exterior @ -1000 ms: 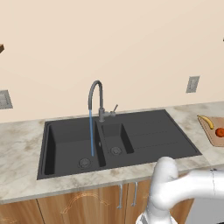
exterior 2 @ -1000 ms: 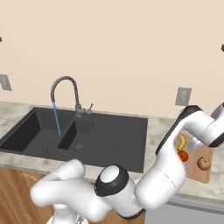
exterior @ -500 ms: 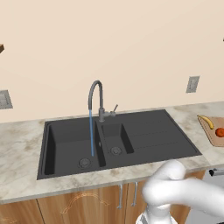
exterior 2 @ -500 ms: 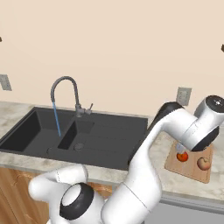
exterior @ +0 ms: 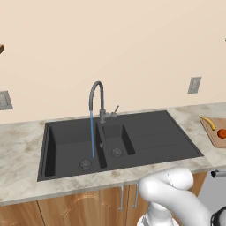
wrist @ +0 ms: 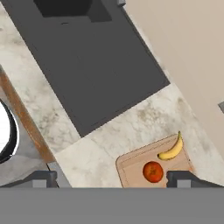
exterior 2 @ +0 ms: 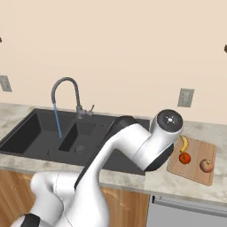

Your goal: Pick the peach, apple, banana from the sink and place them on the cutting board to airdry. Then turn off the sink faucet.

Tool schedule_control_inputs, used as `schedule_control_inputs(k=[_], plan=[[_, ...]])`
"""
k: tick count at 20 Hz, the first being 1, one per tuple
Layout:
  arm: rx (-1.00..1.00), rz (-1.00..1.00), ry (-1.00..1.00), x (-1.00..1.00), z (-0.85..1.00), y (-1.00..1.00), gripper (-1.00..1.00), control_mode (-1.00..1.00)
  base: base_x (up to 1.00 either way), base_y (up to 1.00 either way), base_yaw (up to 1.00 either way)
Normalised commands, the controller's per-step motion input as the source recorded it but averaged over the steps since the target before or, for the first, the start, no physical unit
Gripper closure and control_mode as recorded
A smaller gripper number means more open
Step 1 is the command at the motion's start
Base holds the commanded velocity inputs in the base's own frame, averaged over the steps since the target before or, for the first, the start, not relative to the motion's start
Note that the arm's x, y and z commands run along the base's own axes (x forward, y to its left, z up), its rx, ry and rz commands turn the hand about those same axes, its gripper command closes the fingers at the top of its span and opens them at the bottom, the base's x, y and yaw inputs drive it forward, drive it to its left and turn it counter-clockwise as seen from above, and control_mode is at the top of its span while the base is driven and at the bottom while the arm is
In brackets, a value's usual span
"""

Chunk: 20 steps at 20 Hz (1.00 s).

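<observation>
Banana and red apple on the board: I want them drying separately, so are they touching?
Apart. In the hand view, bare wood shows between the banana and the apple on the cutting board; the right base view shows that gap too.

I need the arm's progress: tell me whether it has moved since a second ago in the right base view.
Yes. The arm has swung left, off the cutting board toward the sink.

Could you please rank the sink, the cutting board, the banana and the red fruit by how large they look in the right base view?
1. sink
2. cutting board
3. banana
4. red fruit, looks close to the banana
</observation>
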Motion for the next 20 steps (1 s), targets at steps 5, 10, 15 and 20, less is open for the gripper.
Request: schedule_control_inputs(k=[5,10,15,20], plan=[[0.03,0.32,0.05,-0.24,0.49,0.72,-1.00,-1.00,0.00,0.00,0.00],[0.03,0.32,0.07,-0.38,0.52,0.65,-1.00,-1.00,0.00,0.00,0.00],[0.00,0.24,0.02,-0.53,-0.02,0.56,-1.00,-1.00,0.00,0.00,0.00],[0.06,0.16,0.02,-0.51,-0.31,0.37,-1.00,-1.00,0.00,0.00,0.00]])
